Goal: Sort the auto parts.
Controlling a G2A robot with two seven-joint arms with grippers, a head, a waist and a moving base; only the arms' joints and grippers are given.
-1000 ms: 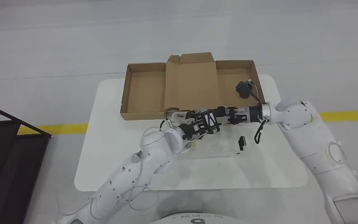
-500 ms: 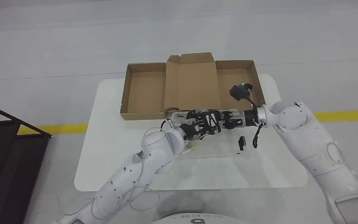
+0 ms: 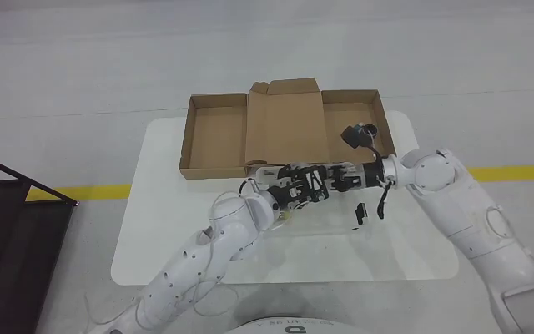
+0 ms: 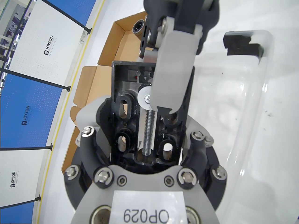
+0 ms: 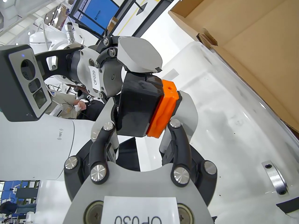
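Black part [image 5: 135, 99] with orange cap [image 5: 165, 103] hangs over the mid-tabletop [image 3: 167, 225], just off the box's [image 3: 217, 138] front wall. Left gripper [image 4: 144, 122] and right gripper [image 5: 148, 110] both clamp it. Risk: one right pad sits on the cap, so an early left release could let it twist and drop.

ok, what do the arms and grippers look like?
Left arm and right arm: smooth white shells. Left gripper and right gripper: black linkages, silver bolts, pale grey finger pads, grey base plate with white printed label. Black cable loops at the right wrist.
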